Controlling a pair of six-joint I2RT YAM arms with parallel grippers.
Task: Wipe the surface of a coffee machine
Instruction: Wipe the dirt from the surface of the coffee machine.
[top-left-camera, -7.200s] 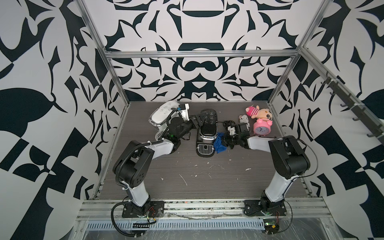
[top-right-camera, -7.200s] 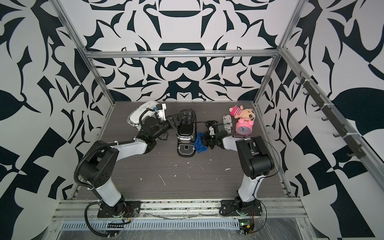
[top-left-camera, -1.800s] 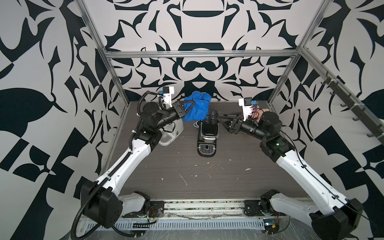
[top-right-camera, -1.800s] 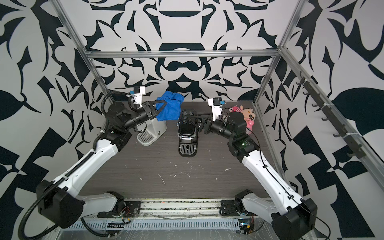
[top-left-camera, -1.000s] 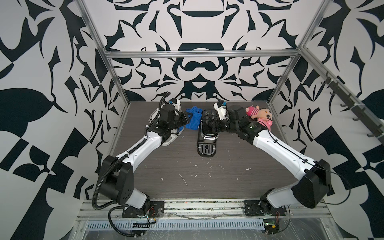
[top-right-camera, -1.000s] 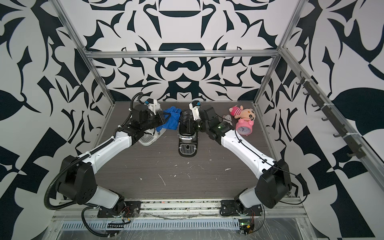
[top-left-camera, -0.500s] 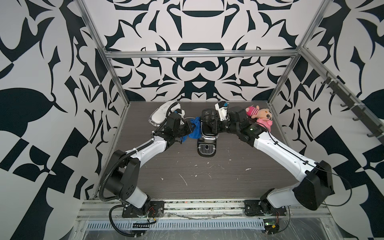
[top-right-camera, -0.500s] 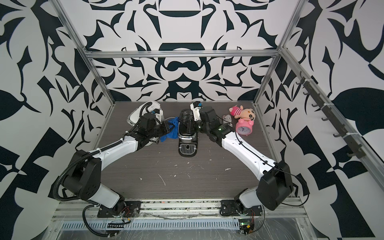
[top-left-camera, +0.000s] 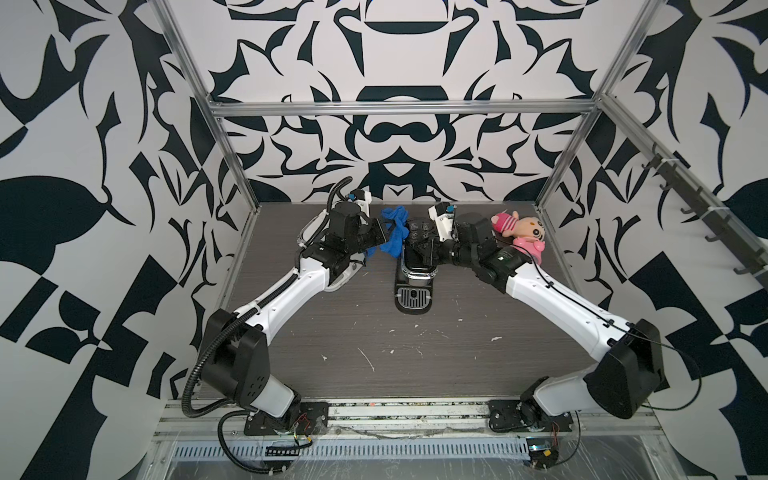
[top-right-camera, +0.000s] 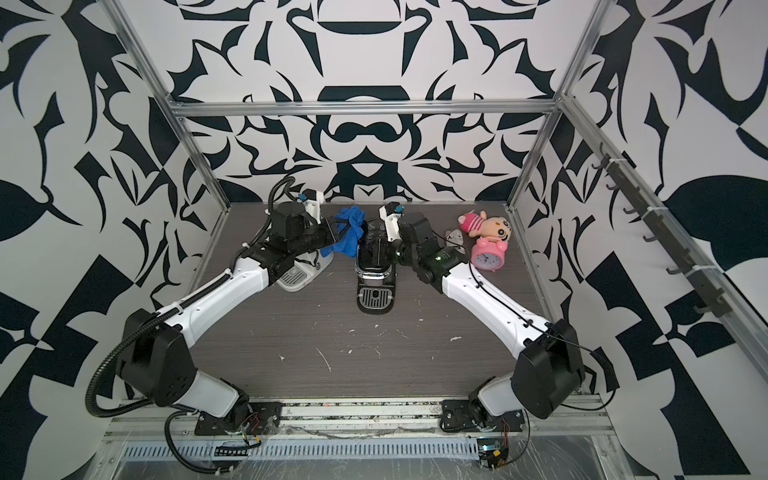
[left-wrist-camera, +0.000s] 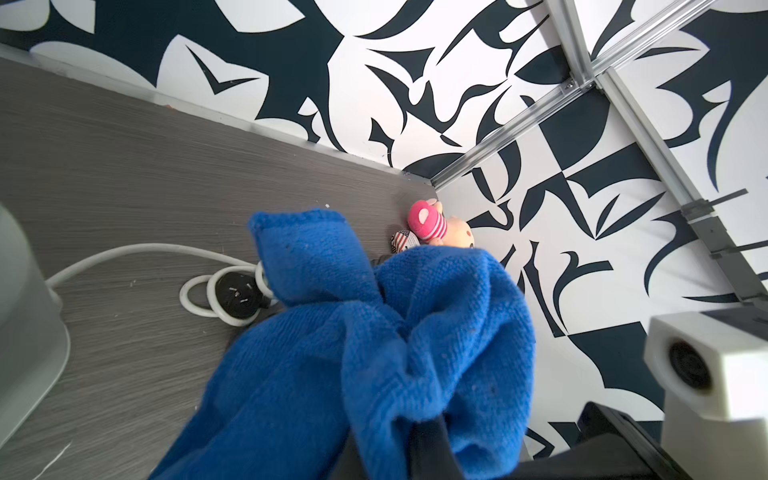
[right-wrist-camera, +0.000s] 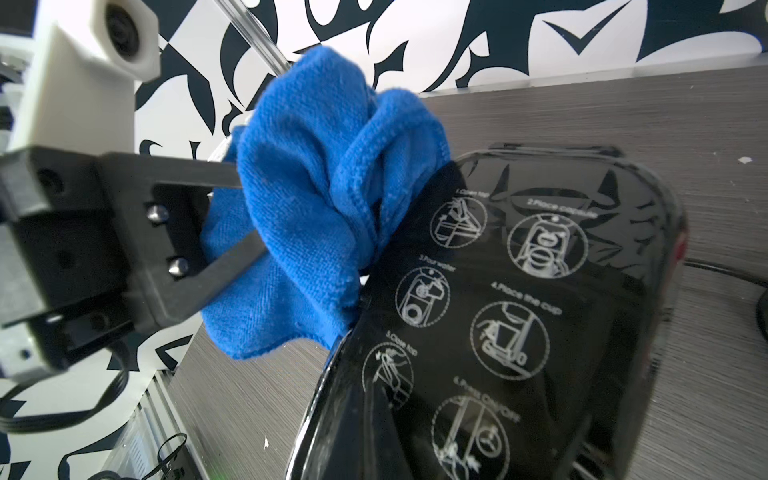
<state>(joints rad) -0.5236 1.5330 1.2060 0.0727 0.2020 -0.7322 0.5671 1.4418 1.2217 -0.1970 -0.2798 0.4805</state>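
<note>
A black coffee machine (top-left-camera: 415, 259) stands toward the back of the grey counter (top-left-camera: 374, 353), between two robot arms, its drip tray facing the front. The left end effector (right-wrist-camera: 249, 212) is clamped tight on a bunched blue cloth (right-wrist-camera: 328, 216), with both dark fingers (right-wrist-camera: 224, 266) sunk into the folds. In the right wrist view the cloth presses against the edge of the machine's glossy top panel, on the side nearer the left arm. It covers that corner, so the exact line of contact is hidden. In both top views the cloth (top-right-camera: 347, 232) sits just beside the machine (top-right-camera: 374, 257), partly over its rear corner.

The right end effector (top-left-camera: 433, 251) is closed against the machine's other side. Its tips are lost against the dark casing, and whether it grips any part cannot be told.

In the left wrist view the cloth (left-wrist-camera: 374, 353) fills the lower middle of the frame and hides the machine. A white cord (left-wrist-camera: 137, 249) with a black plug lies behind it on the counter.

A white appliance (top-right-camera: 299, 274) is largely hidden under the left arm. At the back, near the right-hand wall, lies a plush doll (top-right-camera: 486, 222). A pink alarm clock (top-right-camera: 488, 253) just in front of it is cut off by the right arm in a top view (top-left-camera: 530, 247).
</note>
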